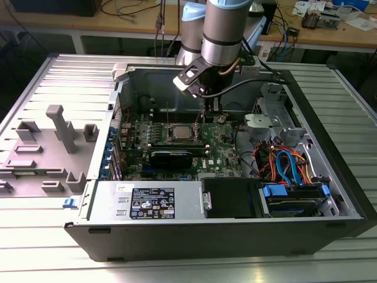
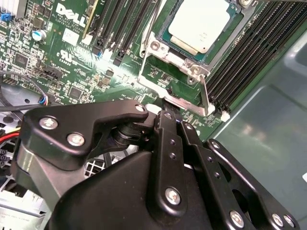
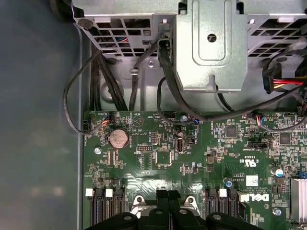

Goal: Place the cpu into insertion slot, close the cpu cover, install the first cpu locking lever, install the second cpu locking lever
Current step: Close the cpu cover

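The cpu [image 2: 201,23], a flat square with a dull silver top, lies in the insertion slot of the green motherboard [image 1: 221,150], also visible as cpu [image 1: 178,132]. The grey-metal cpu cover [image 2: 160,47] is swung open beside it, with the green board showing through its window. A thin metal locking lever [image 2: 205,93] runs along the socket's corner bracket. My gripper [image 2: 166,104] hangs just above that bracket's edge. Its black fingers [image 2: 165,129] are pressed together, and I cannot tell whether they pinch anything. In the exterior view the gripper [image 1: 204,119] sits just to the right of the cpu.
Long black memory slots [image 2: 120,24] flank the socket on both sides. A metal drive cage [image 3: 206,43] with black cables [image 3: 168,91] lies beyond the board. A black card [image 1: 171,157], a power supply [image 1: 147,203] and coloured cables [image 1: 288,165] fill the case; a grey fixture [image 1: 59,135] stands outside.
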Controlling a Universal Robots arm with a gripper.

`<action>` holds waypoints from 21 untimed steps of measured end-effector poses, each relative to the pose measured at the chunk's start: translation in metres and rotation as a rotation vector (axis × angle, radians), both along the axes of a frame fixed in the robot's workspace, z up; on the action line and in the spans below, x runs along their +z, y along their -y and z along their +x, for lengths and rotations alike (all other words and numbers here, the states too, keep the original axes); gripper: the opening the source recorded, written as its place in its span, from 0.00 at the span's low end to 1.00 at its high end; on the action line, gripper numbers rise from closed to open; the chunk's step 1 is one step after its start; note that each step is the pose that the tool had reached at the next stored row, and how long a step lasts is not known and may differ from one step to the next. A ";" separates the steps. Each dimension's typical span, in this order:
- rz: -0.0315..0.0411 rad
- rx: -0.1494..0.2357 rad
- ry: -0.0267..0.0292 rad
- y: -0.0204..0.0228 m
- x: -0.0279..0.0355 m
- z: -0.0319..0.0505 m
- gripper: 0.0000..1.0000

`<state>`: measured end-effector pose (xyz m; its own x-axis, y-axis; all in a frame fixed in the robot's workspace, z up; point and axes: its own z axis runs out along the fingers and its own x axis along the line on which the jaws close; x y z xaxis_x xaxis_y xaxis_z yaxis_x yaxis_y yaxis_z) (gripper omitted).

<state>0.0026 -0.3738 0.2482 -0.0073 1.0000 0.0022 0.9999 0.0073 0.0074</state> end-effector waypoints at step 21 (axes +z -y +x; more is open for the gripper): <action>0.0023 0.000 0.0001 0.0000 -0.0040 -0.0119 0.11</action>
